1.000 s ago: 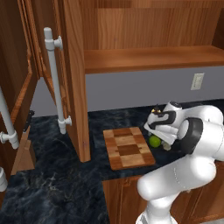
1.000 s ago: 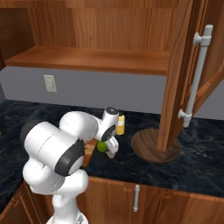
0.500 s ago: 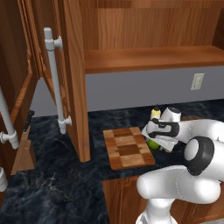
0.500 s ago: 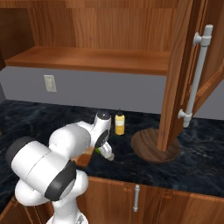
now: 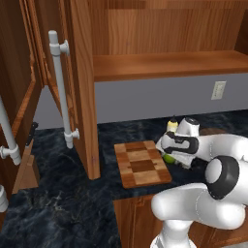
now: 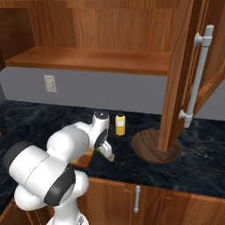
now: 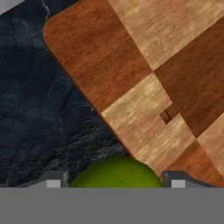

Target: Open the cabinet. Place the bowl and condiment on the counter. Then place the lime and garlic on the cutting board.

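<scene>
the lime (image 7: 114, 172) sits at the bottom between the two finger tips (image 7: 52, 179) of the tool (image 7: 114, 180), one tip on each side of it. beyond it a corner of the checkered cutting board (image 7: 166, 74) lies on the dark marbled surface (image 7: 39, 109).

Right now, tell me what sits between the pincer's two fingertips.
The lime sits between the pincer's fingertips in the hand view, at the edge of the cutting board, beside the black counter. Whether the tips touch it cannot be told.
</scene>
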Motion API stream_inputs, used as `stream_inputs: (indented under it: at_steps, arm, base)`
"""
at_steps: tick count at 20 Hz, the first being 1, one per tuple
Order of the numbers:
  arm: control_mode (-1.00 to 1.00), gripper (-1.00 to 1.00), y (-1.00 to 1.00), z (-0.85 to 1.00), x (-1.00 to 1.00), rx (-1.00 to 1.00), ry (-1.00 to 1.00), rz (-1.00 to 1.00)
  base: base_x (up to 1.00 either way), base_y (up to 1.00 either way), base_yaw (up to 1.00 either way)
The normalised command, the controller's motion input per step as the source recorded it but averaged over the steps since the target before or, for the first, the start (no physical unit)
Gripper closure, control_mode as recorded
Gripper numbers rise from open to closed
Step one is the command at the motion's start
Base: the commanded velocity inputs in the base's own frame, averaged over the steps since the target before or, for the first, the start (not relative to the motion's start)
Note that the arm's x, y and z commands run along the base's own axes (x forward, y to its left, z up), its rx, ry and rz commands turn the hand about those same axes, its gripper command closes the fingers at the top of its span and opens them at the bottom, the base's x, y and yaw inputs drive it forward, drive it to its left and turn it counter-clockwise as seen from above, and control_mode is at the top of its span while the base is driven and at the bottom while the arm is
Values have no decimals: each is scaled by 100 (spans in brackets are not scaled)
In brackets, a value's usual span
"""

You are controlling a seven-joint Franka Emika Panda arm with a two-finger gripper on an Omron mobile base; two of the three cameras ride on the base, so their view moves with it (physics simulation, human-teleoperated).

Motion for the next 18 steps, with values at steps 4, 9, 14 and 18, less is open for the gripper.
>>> stream_inputs:
  at_steps: [4, 9, 14, 18]
  arm:
    - [-100, 100, 45, 68, -1, -15, -5, 8]
    - [-100, 100, 75, 32, 25, -8, 0, 19]
    - [-100, 100, 58, 0, 31, 0, 0, 24]
    - [-100, 100, 24, 0, 37, 0, 0, 16]
  base:
    - [0, 0, 0]
    - [0, 0, 0]
    - [0, 0, 0]
    - [0, 0, 0]
